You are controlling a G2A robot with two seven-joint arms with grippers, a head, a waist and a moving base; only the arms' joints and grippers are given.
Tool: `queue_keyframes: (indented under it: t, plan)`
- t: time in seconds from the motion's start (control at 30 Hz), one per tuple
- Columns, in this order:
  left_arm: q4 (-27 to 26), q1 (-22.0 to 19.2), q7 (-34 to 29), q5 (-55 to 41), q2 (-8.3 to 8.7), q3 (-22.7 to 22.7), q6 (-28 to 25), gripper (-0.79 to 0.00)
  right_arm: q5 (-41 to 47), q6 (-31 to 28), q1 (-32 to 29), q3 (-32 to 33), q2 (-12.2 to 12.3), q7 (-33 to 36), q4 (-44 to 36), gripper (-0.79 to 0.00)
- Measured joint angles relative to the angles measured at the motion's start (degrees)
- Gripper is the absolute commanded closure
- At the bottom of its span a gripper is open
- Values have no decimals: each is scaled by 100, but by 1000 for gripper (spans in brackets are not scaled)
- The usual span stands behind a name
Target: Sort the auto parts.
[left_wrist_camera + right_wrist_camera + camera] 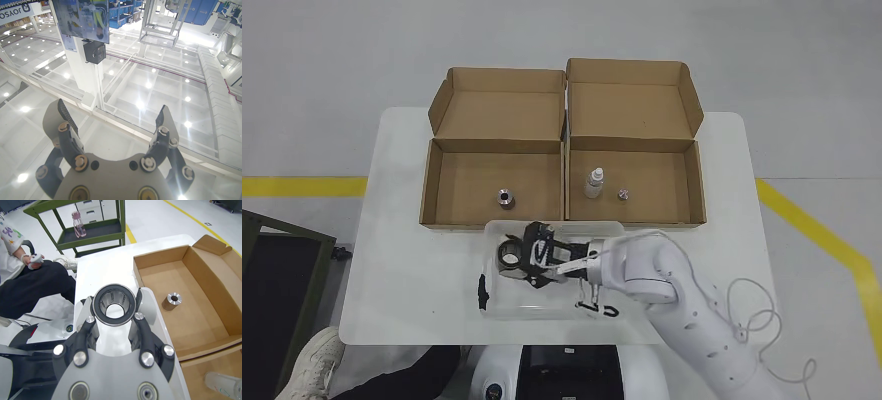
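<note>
Above the tray (517, 303), right gripper (114, 300) clamps a bearing (105, 298) by its sides, presumably for boxing. Left gripper (113, 111) gapes, empty.

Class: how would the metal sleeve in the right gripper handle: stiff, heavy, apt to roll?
The metal sleeve looks thick-walled, so probably rigid and heavy for its size. Being round, it would likely roll. The right gripper clamps curved sides; slipping seems possible.

Place: factory-style test hall.
Floor: grey, yellow lines (302, 186) at 9 and 3 o'clock of table (402, 290).
Storage: green rack (90, 240), blue shelving (122, 13).
</note>
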Motion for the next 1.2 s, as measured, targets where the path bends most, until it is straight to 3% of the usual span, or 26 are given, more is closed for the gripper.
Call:
queue_keyframes:
  t: [0.43, 1.2]
  plan:
    - [0, 0, 0, 0, 0, 0, 0, -785, 1261, 18, 240, 485, 90, -187, -254, 0]
    - [0, 0, 0, 0, 0, 0, 0, -785, 2295, 172, 370, 1417, 305, -339, -919, 0]
